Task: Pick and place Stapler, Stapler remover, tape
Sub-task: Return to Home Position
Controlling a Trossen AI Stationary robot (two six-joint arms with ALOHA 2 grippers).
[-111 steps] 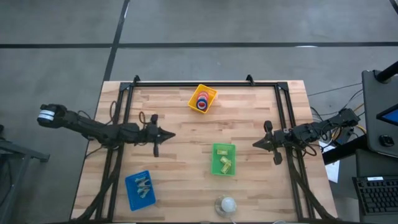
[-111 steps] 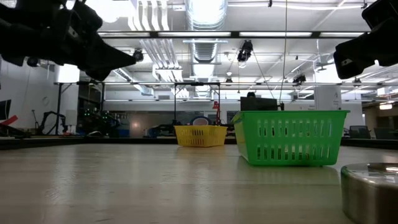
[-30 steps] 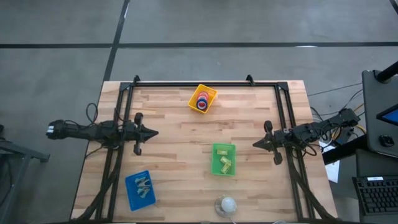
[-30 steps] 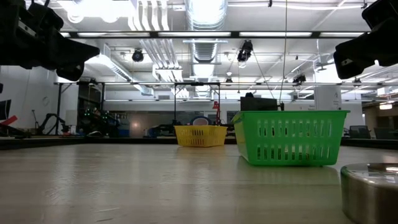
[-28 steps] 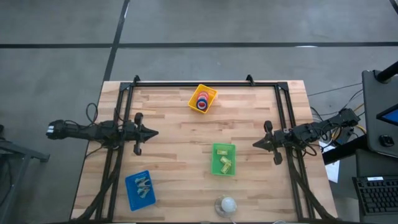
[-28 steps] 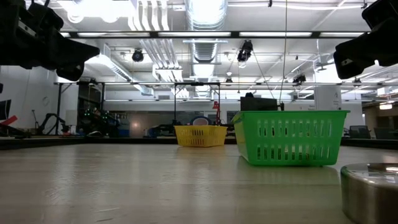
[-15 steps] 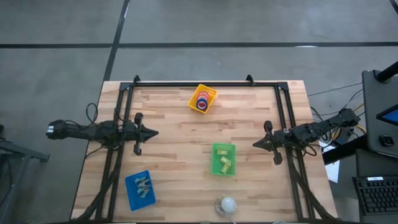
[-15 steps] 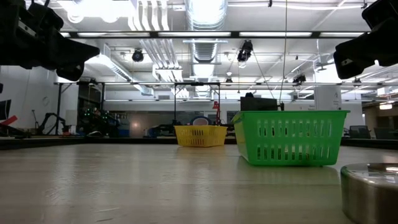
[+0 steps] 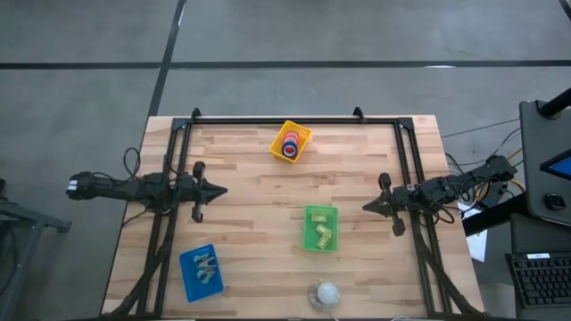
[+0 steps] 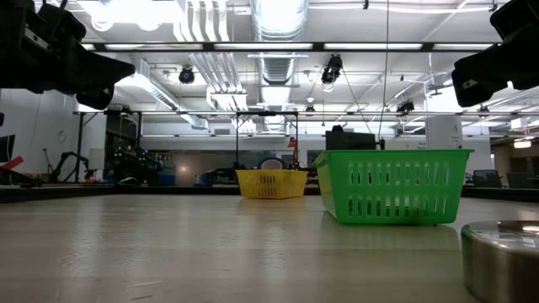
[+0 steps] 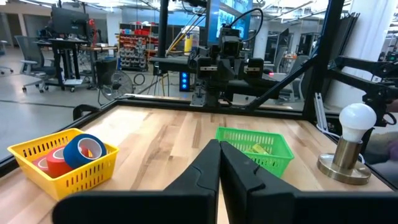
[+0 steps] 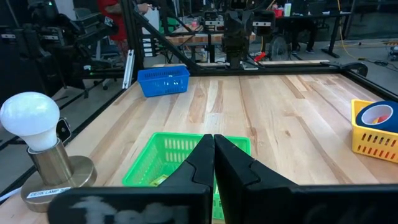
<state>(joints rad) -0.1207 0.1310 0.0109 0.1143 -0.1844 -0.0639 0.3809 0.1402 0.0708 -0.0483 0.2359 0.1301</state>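
Observation:
The tape rolls, red (image 9: 291,145) and dark blue (image 11: 84,149), lie in a yellow bin (image 9: 302,134) at the table's far middle. A green bin (image 9: 312,239) near the middle holds small yellow-green pieces (image 9: 324,233), apparently staplers. A blue bin (image 9: 191,282) at the near left holds small grey pieces (image 9: 206,267), apparently stapler removers. My left gripper (image 9: 221,189) hovers shut above the table's left side, pointing level toward the middle. My right gripper (image 9: 368,207) hovers shut above the right side, facing it. Neither gripper holds anything.
A lamp with a white bulb on a metal base (image 9: 326,293) stands at the near edge, close to the green bin. A black frame (image 9: 277,119) runs along the far edge and down both sides. Bare wood (image 9: 268,205) lies between the two grippers.

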